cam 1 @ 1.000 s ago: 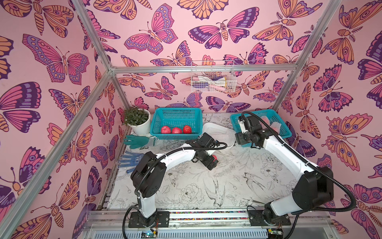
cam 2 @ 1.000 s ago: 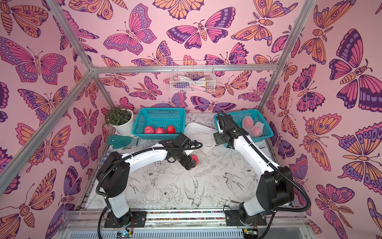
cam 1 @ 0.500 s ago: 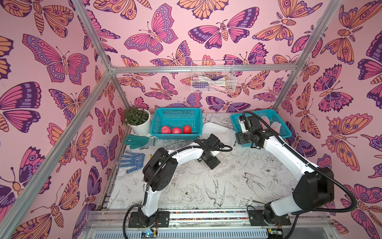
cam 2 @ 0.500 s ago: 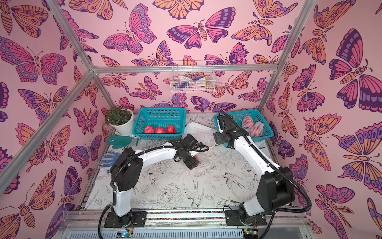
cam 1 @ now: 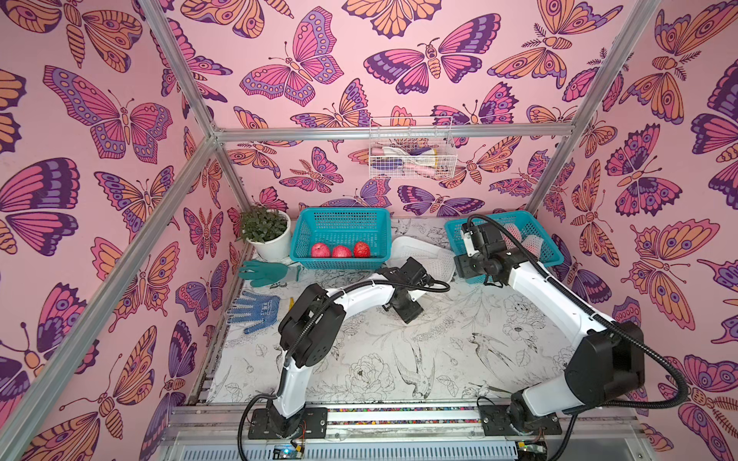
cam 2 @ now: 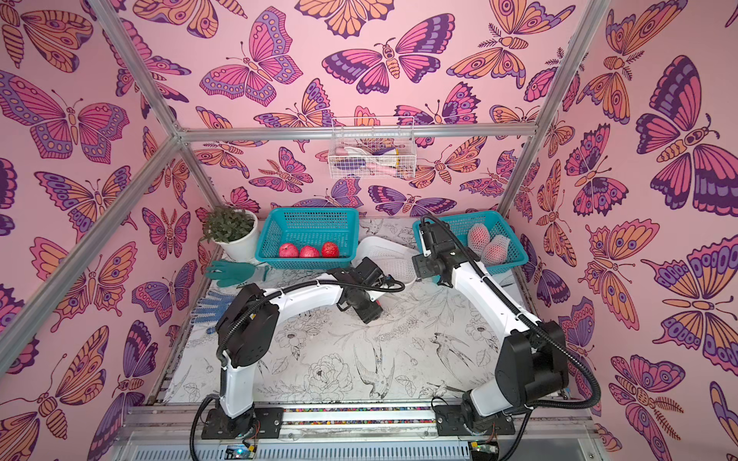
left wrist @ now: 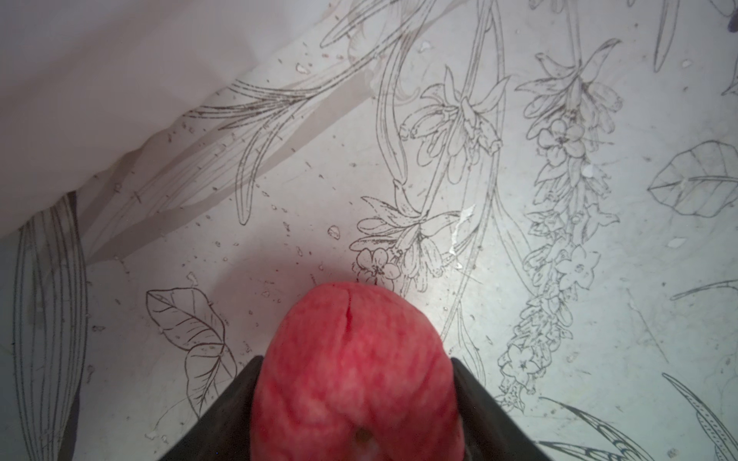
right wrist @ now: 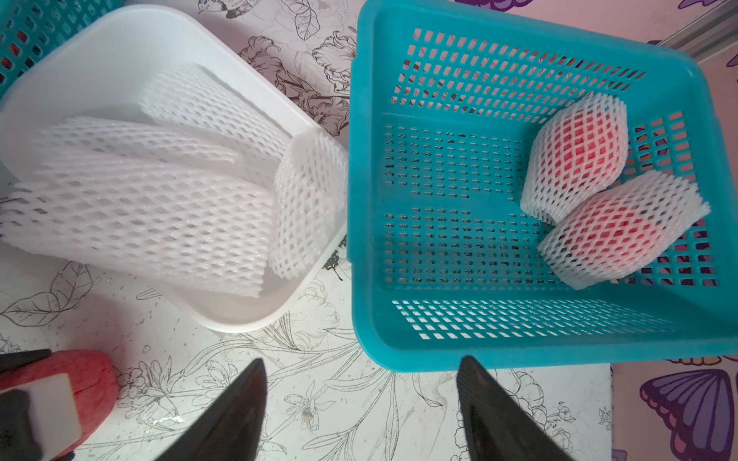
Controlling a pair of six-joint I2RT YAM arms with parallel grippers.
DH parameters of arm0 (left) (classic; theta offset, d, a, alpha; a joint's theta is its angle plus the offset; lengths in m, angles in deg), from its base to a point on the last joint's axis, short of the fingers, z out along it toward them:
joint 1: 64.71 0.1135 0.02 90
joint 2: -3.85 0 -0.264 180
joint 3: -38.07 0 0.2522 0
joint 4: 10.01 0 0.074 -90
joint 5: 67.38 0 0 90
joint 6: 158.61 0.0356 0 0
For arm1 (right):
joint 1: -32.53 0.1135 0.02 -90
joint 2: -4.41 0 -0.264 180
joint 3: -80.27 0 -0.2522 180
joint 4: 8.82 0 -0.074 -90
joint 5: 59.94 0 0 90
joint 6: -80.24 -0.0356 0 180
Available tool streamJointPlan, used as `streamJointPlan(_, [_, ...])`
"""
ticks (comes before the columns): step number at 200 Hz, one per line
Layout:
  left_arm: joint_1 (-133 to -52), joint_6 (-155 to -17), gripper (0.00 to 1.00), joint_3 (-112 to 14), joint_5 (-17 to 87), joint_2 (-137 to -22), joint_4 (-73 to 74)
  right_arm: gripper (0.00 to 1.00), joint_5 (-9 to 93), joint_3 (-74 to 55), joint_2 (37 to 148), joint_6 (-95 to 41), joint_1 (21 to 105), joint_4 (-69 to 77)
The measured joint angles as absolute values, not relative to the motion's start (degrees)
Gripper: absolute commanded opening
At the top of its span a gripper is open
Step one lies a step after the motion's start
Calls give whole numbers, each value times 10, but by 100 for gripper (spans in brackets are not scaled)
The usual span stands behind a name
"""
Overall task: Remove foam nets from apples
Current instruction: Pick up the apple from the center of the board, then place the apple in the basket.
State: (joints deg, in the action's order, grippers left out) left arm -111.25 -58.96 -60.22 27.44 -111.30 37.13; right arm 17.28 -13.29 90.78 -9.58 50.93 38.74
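Left gripper (left wrist: 355, 361) pinched a round, mottled red apple (left wrist: 351, 319). Right gripper (right wrist: 361, 361) stood spread over open tabletop (right wrist: 319, 399) beside the teal latticed plastic basket's (right wrist: 479, 339) rim.

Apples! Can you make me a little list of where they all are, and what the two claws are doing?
left basket: three bare apples in a row
right basket: two netted apples, touching each other
white tub: empty foam nets, piled up
left claw: closed on a fourth apple, no net on it
right claw: open, holding nothing, by the right basket's rim
nets left to take off: two
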Motion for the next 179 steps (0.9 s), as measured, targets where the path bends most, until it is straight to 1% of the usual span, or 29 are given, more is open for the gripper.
streamJointPlan(25, [-1112,-589,54,-602,267,-1097,396,76,173,-133,908,-96,509,387])
streamJointPlan(56, [-1097,-587,52,-628,260,-1048,442,76,173,-133,907,-96,509,388])
streamJointPlan(79, [-1051,-590,52,-683,262,-1012,471,75,174,-133,903,-96,509,388])
streamJointPlan(105, [-980,-595,52,-762,258,-1007,484,75,177,-133,900,-97,509,386])
streamJointPlan(136, [-911,-599,51,-861,248,-1062,496,75,187,-133,898,-98,509,380])
streamJointPlan(179, [-877,-607,51,-986,261,-1211,509,75,201,-133,898,-97,509,369])
